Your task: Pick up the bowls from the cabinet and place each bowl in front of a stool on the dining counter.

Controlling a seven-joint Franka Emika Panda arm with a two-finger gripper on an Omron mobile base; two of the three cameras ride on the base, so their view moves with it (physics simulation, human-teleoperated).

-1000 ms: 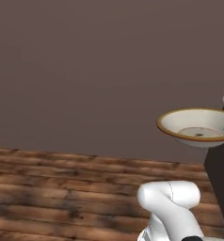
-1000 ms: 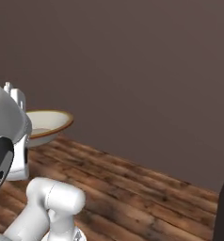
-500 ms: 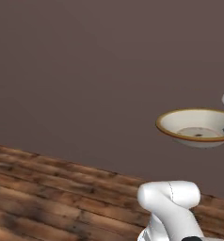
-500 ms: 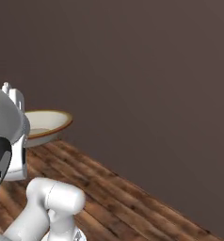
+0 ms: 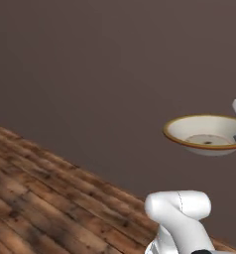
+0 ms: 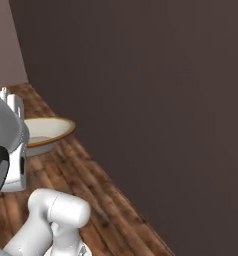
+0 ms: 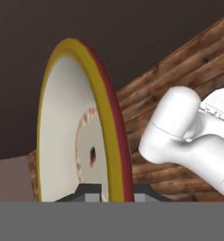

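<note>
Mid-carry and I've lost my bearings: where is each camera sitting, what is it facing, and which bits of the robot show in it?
Left base view: behind the arm to its left, facing a dark wall and wood plank floor; the white arm rises lower right, the cream bowl held level at the right edge.
Right base view: behind the arm to its right, facing that wall; the arm fills the lower left, beside the bowl.
Hand view: on the hand, looking along the gripper, shut on the bowl's rim; the bowl appears edge-on.
Shared: all three show the bowl, floor and wall.
</note>
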